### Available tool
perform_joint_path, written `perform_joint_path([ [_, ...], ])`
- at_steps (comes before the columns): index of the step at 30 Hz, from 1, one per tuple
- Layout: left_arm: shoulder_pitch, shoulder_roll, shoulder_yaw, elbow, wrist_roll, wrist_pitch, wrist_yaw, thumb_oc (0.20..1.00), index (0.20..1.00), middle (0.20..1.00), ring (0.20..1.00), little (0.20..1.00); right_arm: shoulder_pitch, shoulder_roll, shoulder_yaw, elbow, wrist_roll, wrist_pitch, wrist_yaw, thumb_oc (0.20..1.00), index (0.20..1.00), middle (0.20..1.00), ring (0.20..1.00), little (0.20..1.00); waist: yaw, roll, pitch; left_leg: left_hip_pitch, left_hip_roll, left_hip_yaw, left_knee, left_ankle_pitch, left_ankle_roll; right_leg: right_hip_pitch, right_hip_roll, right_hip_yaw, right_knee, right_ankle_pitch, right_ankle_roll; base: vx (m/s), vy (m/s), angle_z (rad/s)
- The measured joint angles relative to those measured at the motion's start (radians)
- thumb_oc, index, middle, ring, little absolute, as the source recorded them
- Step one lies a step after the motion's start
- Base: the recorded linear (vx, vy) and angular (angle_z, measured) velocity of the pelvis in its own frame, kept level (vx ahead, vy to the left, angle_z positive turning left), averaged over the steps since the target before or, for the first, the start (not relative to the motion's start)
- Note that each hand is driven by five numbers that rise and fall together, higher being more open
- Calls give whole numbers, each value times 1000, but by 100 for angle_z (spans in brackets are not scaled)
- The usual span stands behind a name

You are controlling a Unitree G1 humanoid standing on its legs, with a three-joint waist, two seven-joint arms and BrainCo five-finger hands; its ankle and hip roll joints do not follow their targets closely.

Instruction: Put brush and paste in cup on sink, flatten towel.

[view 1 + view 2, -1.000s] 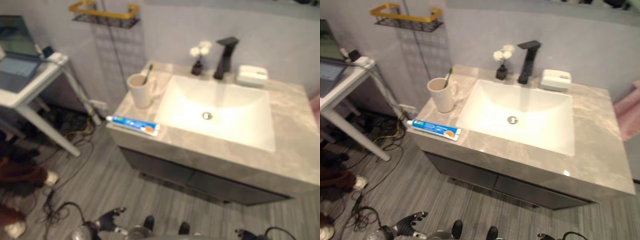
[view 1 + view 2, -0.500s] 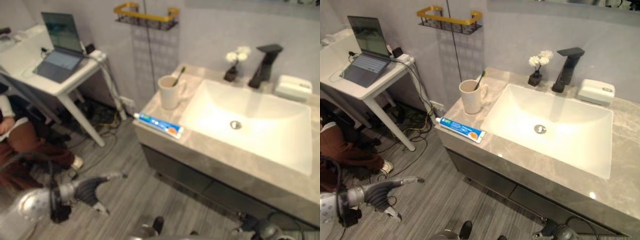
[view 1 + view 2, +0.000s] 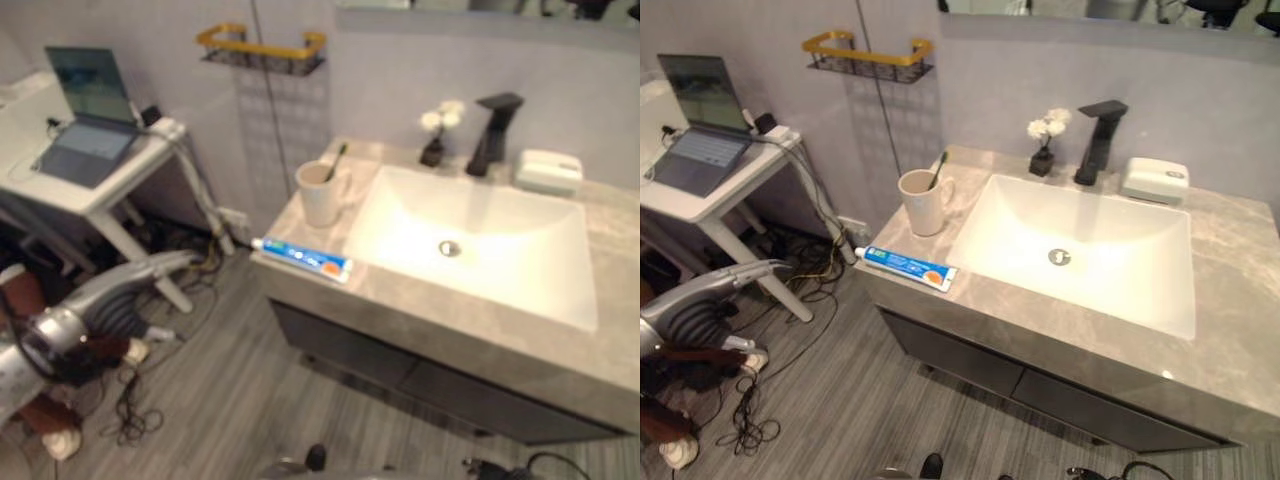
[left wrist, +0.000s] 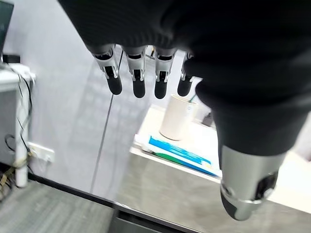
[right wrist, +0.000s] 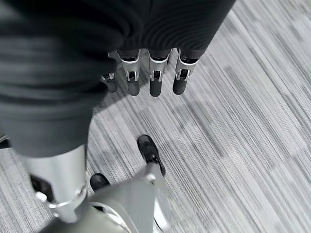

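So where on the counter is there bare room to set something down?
The widest bare stretch of counter lies right of the basin and of the white box. A bare strip also runs along the front edge, from the toothpaste rightward. The left end is crowded: cup with brush, toothpaste before it. Behind the basin stand vase and faucet.

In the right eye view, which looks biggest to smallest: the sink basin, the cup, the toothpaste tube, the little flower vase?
1. Sink basin, by far.
2. Cup and toothpaste tube: too alike to rank, the tube long and thin, the cup fuller.
3. Flower vase, smallest, though it stands farther back.
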State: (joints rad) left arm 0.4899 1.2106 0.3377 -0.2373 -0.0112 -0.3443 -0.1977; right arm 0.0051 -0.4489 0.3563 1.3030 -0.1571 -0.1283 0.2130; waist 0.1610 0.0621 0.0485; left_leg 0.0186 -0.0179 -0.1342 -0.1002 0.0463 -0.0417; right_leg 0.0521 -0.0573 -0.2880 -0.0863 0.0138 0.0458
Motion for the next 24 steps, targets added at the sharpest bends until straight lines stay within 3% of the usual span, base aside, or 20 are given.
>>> perform_joint_path([
  [7,-126,-18,-109,281,34,9,43,1000,1000,1000,1000,1000,22,17,-1,-2,4,7,12,1000,1000,1000,1000,1000,-52,1,-16,16,5,89,0,-9,11,-32,5,88,-2,24,-1,6,82,-37],
  [18,-258,-16,-212,392,70,7,82,1000,1000,1000,1000,1000,62,21,-2,-28,12,11,38,1000,1000,1000,1000,1000,-106,-22,-13,22,4,222,-4,-25,27,-81,8,217,-6,65,4,3,70,-36],
  [24,-284,0,-222,376,79,5,83,1000,1000,1000,1000,1000,75,27,-33,-27,23,12,44,1000,1000,1000,1000,1000,-113,-39,-1,20,1,285,-5,-31,36,-108,9,278,-6,82,11,3,69,-33],
])
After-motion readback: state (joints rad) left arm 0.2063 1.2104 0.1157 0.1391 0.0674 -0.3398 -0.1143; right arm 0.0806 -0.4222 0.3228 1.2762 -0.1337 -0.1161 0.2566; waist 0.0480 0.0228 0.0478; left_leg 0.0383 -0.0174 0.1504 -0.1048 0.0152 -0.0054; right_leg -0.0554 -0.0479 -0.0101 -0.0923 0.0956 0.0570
